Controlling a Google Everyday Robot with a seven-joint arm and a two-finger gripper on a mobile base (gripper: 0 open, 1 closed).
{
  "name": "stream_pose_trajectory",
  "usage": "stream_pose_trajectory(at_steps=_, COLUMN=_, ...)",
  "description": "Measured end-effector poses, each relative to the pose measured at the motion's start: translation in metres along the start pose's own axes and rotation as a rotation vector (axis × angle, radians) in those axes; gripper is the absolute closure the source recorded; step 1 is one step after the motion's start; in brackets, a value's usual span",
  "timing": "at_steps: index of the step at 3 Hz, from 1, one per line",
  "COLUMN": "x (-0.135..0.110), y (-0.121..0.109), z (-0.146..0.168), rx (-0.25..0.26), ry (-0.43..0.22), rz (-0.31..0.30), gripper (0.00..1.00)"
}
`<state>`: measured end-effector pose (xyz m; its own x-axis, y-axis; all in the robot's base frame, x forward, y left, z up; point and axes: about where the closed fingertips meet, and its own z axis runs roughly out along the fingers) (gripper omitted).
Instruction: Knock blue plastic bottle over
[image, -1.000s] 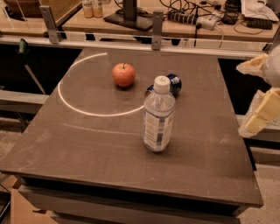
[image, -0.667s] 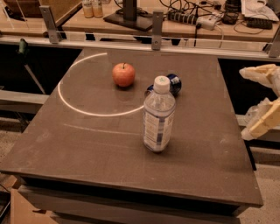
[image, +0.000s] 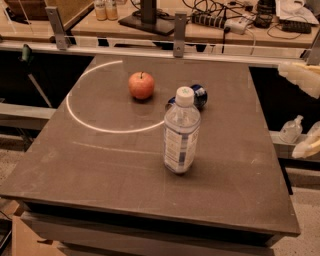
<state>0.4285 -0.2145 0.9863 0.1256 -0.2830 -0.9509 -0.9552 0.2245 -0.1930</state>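
Blue plastic bottle (image: 181, 132) upright mid-surface (image: 100, 165), just in front of dark can (image: 199, 95). Looks light, thin-walled, tall, narrow base; fill level unclear. Push high near cap, since low contact likely slides it. Pincer (image: 289, 111) off right edge, spread wide, empty.

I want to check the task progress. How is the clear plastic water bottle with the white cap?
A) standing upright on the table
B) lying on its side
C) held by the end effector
A: the clear plastic water bottle stands upright on the dark table, while the open end effector is beyond the table's right edge, apart from the bottle.
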Motion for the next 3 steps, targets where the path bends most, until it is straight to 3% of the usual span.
stream_pose_trajectory(at_steps=1, x=-0.015, y=0.001, z=0.004, rx=-0.008, ry=-0.051, rz=0.001, gripper=0.00)
stream_pose_trajectory(at_steps=2, x=-0.018, y=0.008, z=0.011, rx=-0.008, ry=-0.059, rz=0.042, gripper=0.00)
stream_pose_trajectory(at_steps=3, x=-0.033, y=0.020, z=0.044, rx=-0.003, ry=-0.104, rz=0.088, gripper=0.00)
